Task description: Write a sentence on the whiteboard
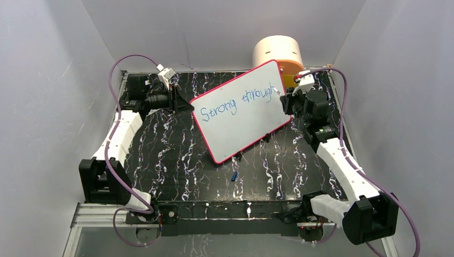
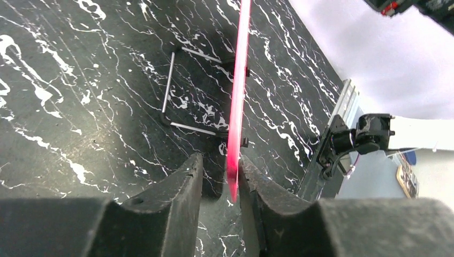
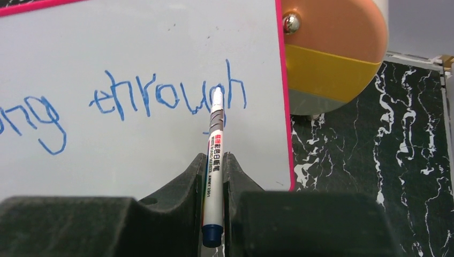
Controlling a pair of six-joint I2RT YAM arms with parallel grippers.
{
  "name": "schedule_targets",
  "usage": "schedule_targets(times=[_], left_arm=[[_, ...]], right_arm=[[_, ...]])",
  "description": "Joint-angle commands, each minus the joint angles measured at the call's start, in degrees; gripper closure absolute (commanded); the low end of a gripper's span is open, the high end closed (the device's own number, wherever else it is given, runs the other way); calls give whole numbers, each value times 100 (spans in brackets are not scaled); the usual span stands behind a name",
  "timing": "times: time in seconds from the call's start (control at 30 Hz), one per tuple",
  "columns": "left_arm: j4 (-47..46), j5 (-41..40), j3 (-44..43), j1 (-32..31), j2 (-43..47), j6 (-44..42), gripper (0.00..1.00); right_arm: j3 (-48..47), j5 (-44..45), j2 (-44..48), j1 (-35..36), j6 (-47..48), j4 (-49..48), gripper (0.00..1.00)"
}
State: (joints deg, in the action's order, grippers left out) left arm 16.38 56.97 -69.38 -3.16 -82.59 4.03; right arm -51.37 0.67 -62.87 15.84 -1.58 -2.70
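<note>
Right gripper pinching the marker, tip at the sentence; whiteboard, propped just 1 o'clock of centre, likely light, stiff, tippy: steady its 9 o'clock edge, which the spread left gripper straddles.

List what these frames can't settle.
Right wrist: the sentence starts off the left edge; first word cut.
Left wrist: the whiteboard is edge-on, writing face hidden.
Top external: small blue item below the board, too small to identify.
Right wrist: whether the marker tip touches the board is unclear.
</note>
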Motion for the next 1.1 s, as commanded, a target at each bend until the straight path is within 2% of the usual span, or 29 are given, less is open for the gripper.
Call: schedule_targets(times=[0.0, 0.27, 0.4, 0.57, 0.67, 0.77, 1.07], left_arm=[[-246, -492, -5, 17, 502, 352, 69], [-864, -754, 392, 10, 853, 1296, 57], [-1475, -915, 898, -138, 1257, 1893, 54], [-1752, -1784, 1335, -411, 1335, 2142, 54], [-2299, -1805, 1681, -426, 1312, 2514, 54], [-2634, -1783, 1851, -431, 1253, 2704, 58], [-2019, -1561, 1385, -431, 746, 1841, 82]], right_arm=[[187, -251, 317, 44, -161, -154, 100], [247, -304, 645, 172, -276, -52, 100], [313, -323, 775, 245, -356, -63, 100], [376, -471, 829, 345, -440, -169, 100], [410, -496, 864, 417, -492, -199, 100], [522, -495, 968, 460, -560, -290, 100], [667, -759, 1082, 518, -647, -408, 100]])
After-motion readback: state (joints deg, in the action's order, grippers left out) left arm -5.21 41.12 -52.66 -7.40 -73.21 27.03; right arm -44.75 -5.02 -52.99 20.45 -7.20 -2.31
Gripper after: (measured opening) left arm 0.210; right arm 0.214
